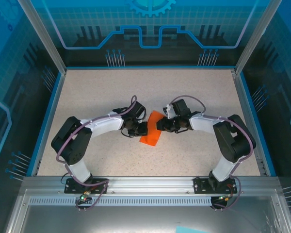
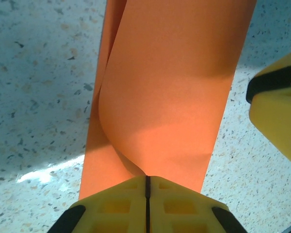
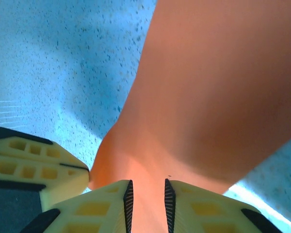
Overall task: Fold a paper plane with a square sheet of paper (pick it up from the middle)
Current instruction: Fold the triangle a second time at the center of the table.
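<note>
- The speckled table (image 1: pixel 194 92) has a raised blue border (image 1: pixel 148 67) around it. On it lies one loose thing, the paper plane (image 1: pixel 150 137), close to the middle of the surface.
- From above, the orange paper is a short, fairly narrow strip. Its long axis runs from about 1 o'clock to about 7 o'clock.
- The 1 o'clock end looks somewhat narrower than the 7 o'clock end. Which end is the nose I cannot tell.
- The left gripper (image 1: pixel 143 129) meets the paper from its 9 o'clock side, and the right gripper (image 1: pixel 161 124) meets it from its 3 o'clock side. The two face each other across the strip, very near one another.
- Left wrist view: the yellow fingers (image 2: pixel 111 204) are pressed together, with only a thin dark seam between them. The orange sheet comes out of that seam and bulges upward in a soft curve, so this pincer is clamped on the paper.
- In the same view, a yellow finger of the other arm (image 2: pixel 279 121) stands at 3 o'clock, just beside the paper's edge.
- Right wrist view: the ribbed black pads (image 3: pixel 129 204) stand a narrow slit apart, and orange paper fills the slit. Whether they press the paper I cannot tell.
- There the sheet rises away toward 1 o'clock as a smooth, bowed surface. A finger of the left arm (image 3: pixel 34 167) sits at 8 o'clock, right next to the paper.
</note>
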Motion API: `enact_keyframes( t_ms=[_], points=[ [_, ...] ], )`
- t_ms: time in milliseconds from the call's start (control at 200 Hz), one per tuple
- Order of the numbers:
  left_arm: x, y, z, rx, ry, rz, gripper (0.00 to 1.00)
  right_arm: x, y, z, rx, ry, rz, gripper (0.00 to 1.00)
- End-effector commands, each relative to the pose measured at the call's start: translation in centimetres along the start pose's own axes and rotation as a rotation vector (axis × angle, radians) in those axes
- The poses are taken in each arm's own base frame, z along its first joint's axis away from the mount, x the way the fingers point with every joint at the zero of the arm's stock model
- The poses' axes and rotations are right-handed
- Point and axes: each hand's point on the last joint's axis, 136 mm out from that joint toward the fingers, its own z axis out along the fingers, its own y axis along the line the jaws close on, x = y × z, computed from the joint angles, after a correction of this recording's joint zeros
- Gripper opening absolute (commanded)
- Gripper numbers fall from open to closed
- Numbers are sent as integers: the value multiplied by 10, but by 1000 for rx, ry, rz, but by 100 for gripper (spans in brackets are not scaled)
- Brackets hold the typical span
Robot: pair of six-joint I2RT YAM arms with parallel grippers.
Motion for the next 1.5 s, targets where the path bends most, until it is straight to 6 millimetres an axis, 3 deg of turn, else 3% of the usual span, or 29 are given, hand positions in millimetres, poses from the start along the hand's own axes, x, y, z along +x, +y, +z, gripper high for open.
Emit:
enact_keyframes(
  t_ms=[0, 305, 915, 1495],
  points=[
    [2, -7, 1, 14, 41, 33, 8, -5, -8, 4, 13, 29, -8, 26],
    [-3, -21, 5, 31, 58, 54, 8, -7, -26, 10, 44, 41, 10, 25],
    [-8, -48, 26, 57, 105, 86, 8, -29, -36, 0, 40, 0, 13, 25],
    [-22, -48, 46, 47, 75, 35, 8, -39, -46, 7, 54, 20, 23, 24]
  ],
)
